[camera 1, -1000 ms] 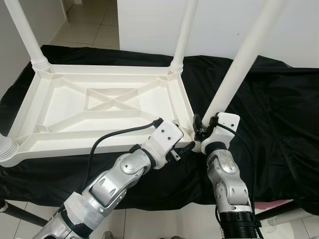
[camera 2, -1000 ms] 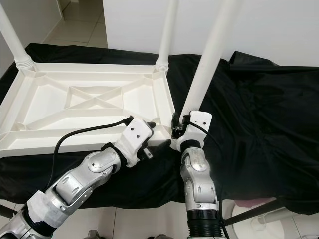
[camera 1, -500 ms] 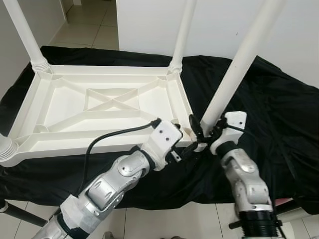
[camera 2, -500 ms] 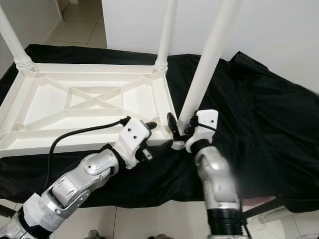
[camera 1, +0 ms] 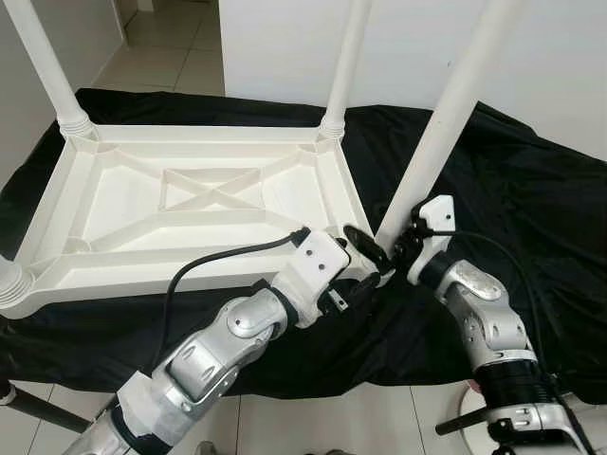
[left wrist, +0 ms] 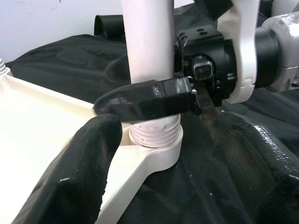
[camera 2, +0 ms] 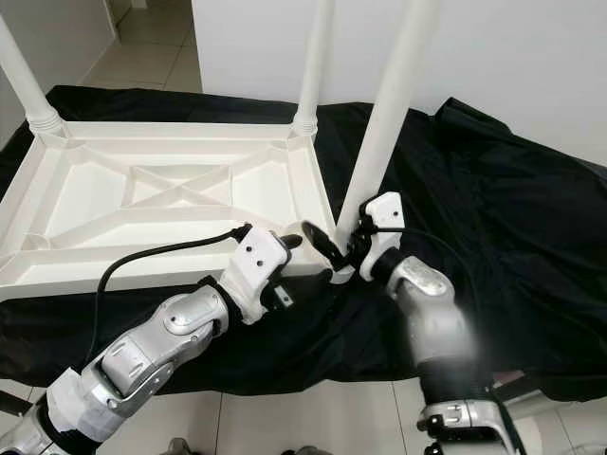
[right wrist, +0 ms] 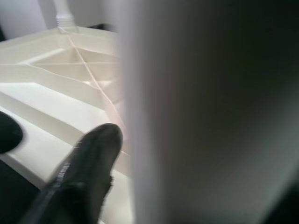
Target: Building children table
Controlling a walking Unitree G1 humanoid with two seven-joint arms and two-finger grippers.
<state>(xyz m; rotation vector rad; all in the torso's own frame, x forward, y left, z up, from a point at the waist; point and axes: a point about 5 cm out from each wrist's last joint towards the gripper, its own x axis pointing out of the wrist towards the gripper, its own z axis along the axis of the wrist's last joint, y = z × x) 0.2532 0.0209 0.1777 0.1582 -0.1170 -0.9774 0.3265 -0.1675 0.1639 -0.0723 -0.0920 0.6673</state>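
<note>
A black cloth covers a low work surface on a pale tiled floor, with a white wall behind. On the cloth lies a white plastic children's table, upside down, its ribbed underside facing up. 3 legs stand in its corner sockets along the far and left sides; a 4th, the near-right leg, rises at a slight tilt from the corner nearest the robot.

The right gripper is at the base of that leg, its fingers spread on either side of the white tube just above the threaded collar. In the left wrist view 1 black finger lies across the front of the leg and seems to touch it, though the far finger is hidden, so the firmness of the grip cannot be judged.

The left gripper sits at the table's near edge, just beside the same corner, its 2 fingers apart and holding nothing; 1 rests over the rim, the other over the cloth.
</note>
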